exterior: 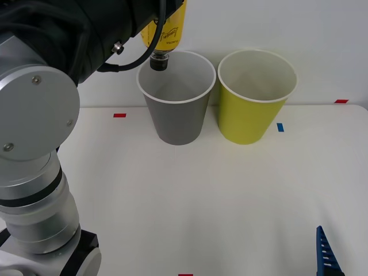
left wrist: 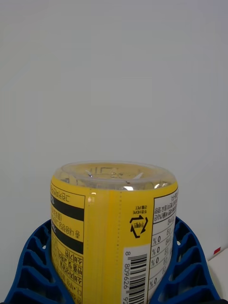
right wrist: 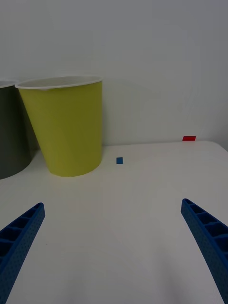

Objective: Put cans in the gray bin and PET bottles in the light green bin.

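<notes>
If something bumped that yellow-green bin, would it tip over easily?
Probably fairly easily. The light green bin tapers to a base narrower than its rim, and it looks like thin plastic with nothing visible inside, so likely light. It might also slide on the smooth white table.

gray bin (exterior: 176,109) left of light green bin (exterior: 254,106), just beside it, both at table (exterior: 218,195) far edge. PET bottle (exterior: 167,31) inverted above gray bin's rim.
</notes>
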Controlling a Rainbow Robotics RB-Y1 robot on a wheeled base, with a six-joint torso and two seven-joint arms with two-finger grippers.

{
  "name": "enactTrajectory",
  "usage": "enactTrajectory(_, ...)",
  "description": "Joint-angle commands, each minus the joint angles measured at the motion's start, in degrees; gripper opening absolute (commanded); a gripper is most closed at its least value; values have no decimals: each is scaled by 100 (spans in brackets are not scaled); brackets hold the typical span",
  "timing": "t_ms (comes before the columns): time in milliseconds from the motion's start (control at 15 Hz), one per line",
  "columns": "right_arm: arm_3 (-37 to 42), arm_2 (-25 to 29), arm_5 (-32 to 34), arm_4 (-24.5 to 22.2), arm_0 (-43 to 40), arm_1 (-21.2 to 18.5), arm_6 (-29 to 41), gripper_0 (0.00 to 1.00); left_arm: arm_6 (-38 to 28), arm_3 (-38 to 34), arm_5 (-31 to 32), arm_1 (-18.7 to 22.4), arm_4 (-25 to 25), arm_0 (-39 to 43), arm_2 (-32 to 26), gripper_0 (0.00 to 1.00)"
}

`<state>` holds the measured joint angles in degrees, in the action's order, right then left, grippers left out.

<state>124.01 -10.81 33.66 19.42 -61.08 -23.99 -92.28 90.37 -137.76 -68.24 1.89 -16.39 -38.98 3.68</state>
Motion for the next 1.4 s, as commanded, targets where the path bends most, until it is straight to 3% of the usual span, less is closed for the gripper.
enactTrajectory(67,0,0,0,0,0,0,0,100,-10,839,715,5,-66,-294,185,0)
enactTrajectory(467,0,0,0,0,0,0,0,100,-81,2131,1322,-180,-83,-1085,414,0)
enactTrajectory(1200,0,0,0,0,0,0,0,100,-98,4618,4283,-289,-136,-1516,1003,0)
enactTrajectory(1400,0,0,0,0,0,0,0,100,-151,4873,4661,-289,-145,-1524,1266,0)
